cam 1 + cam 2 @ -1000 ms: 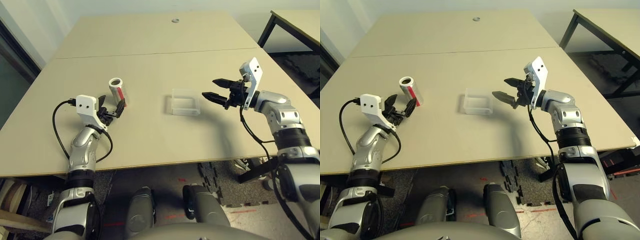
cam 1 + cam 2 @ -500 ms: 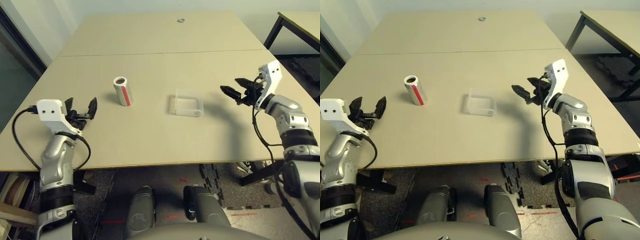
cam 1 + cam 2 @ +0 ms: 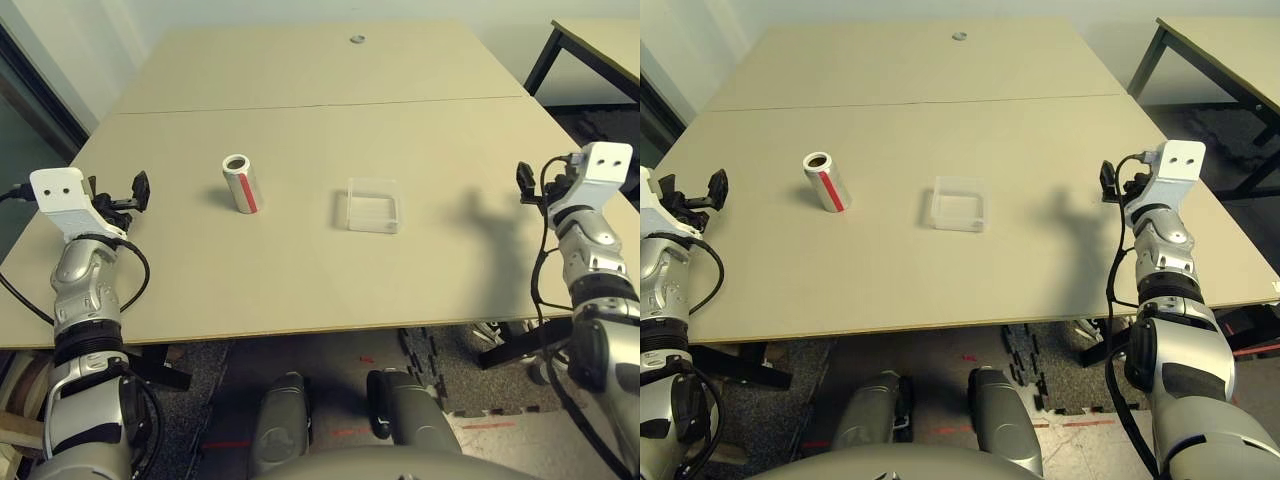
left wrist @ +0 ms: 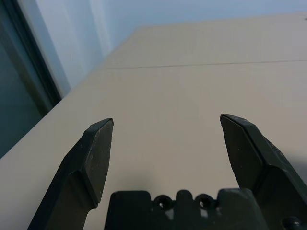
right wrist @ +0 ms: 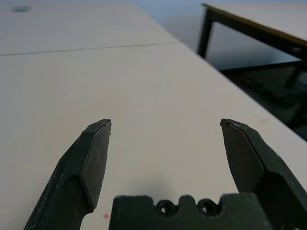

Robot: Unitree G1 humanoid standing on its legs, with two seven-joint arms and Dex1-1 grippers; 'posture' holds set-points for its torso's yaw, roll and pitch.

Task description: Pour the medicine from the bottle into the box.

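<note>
Bottle (image 3: 243, 187) upright on table (image 3: 300, 285), robot's 11 o'clock; box (image 3: 373, 226) at 12, apart from it. Left gripper (image 4: 167, 116) at 10, wide, holding nothing; right gripper (image 5: 166, 120) at 2, same. Bottle likely light, stiffish plastic, smooth, may slip or tip if nudged; take round mid-body, by red stripe, leave top free for pouring. Box likely thin, rigid, slides easily; steady by side walls, gently.
</note>
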